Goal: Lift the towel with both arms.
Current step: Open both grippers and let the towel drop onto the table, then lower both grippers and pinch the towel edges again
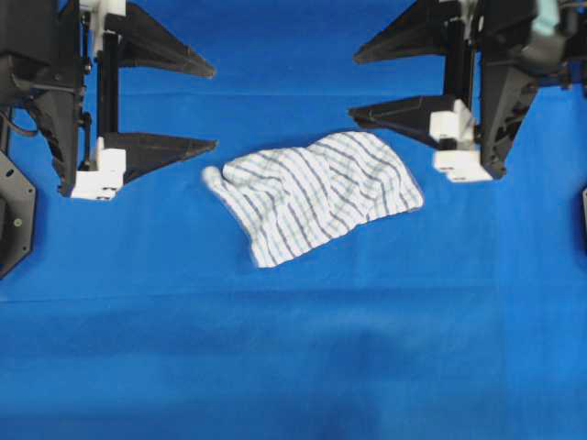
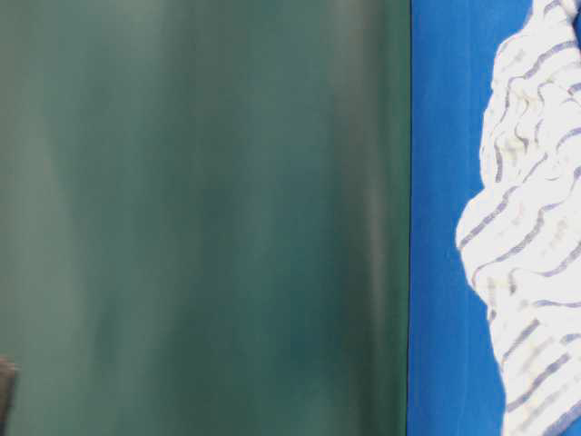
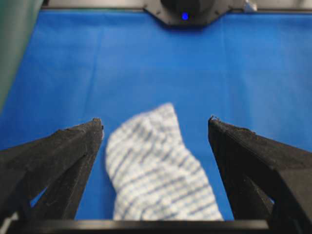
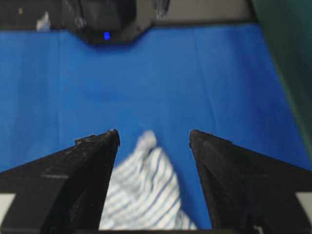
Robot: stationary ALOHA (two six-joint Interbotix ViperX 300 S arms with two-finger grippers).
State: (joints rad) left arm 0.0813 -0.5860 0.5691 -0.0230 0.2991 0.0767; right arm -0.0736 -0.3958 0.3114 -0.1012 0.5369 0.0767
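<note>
Between my two grippers the towel [image 1: 314, 194] lies crumpled on the blue worktop [image 1: 275, 367], long axis running left gripper [image 1: 213, 105] to right gripper [image 1: 353, 85]; both jaws wide open, empty, the right nearer.

A crumpled towel [image 1: 316, 194] lies on blue cloth between two open grippers.

White with thin blue and grey checked stripes, the towel sits rumpled and flat just above the centre of the overhead frame, one corner trailing toward the lower left. The left gripper [image 1: 214, 106] waits at the upper left, fingers spread wide, its lower tip just beside the towel's left edge. The right gripper [image 1: 353, 85] stands at the upper right, also spread, its lower finger just beside the towel's upper right edge. Neither holds the fabric.
</note>
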